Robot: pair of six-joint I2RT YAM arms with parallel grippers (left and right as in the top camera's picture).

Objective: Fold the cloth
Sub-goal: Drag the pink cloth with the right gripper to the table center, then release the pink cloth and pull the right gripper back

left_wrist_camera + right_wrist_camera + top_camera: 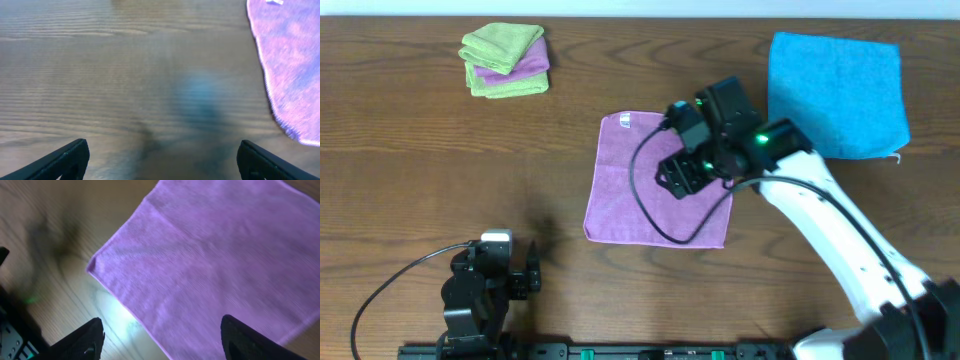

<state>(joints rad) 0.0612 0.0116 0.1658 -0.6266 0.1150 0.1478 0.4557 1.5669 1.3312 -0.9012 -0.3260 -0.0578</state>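
Table [410,170], dark wood grain, bearing all items; left gripper [162,145], near edge at the left, jaws spread wide over bare wood, holding nothing, well apart from the task's piece; stack of folded cloths [505,60], far left, lime-green layers with one purple layer between them; the cloth [630,195], magenta square, at the middle of the table, spread flat in a single layer and not yet folded, its small white tag [625,121] at the far left corner, its left edge also showing at the right margin of the left wrist view; black cable [638,190], looping over the cloth's middle and near edge; right gripper [161,322], poised over the right-hand part of the cloth, jaws parted with nothing between them, contact with the fabric not determinable; blue cloth [835,90], bright square, far right, lying flat, just beside the right arm and apart from the magenta piece.
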